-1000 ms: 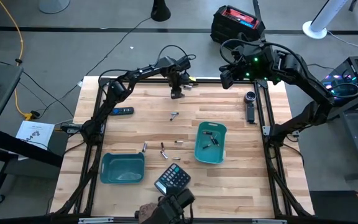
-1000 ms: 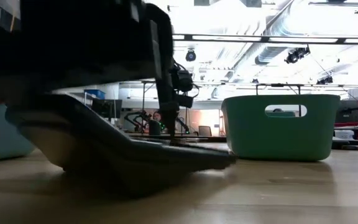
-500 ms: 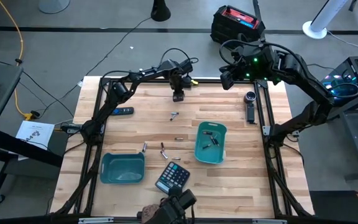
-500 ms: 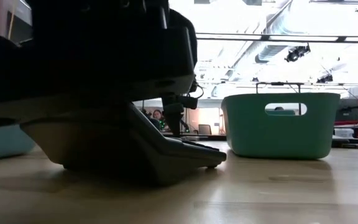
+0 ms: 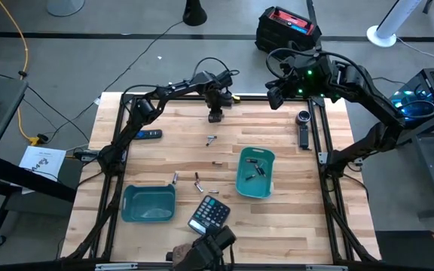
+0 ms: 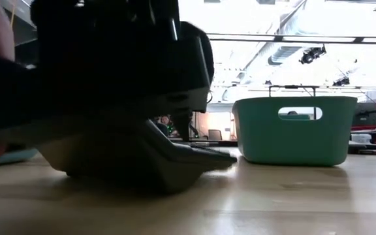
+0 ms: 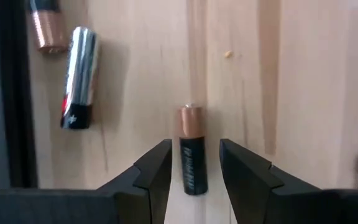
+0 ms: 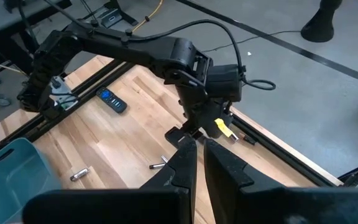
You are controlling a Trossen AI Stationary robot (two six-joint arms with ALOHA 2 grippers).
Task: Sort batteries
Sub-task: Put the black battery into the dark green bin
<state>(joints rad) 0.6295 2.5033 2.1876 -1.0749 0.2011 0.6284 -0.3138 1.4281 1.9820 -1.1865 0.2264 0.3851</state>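
Observation:
Several small batteries lie scattered on the wooden table, such as one [image 5: 212,139] and another [image 5: 198,182]; more lie in the right teal bin [image 5: 241,179]. My left gripper [image 5: 215,114] is low at the table's far edge, open. Its fingers stand on either side of a copper-and-black battery [image 7: 190,146] that lies flat on the wood, with a gap on each side. A silver battery with red and black [image 7: 79,78] lies beside it. My right gripper [image 8: 199,152] hovers over the far right corner, shut and holding nothing.
An empty teal bin [image 5: 149,203] sits near left and a dark calculator [image 5: 208,216] near the middle. A black remote [image 5: 149,135] lies at the left and a dark cylinder tool [image 5: 304,128] at the right. A dark object with a person's hand [image 5: 202,256] is at the near edge.
The left gripper has stayed low over the far edge, with only a slight shift. In the low view the large dark shape in front has spread across more of the picture and now hides most of the left gripper.

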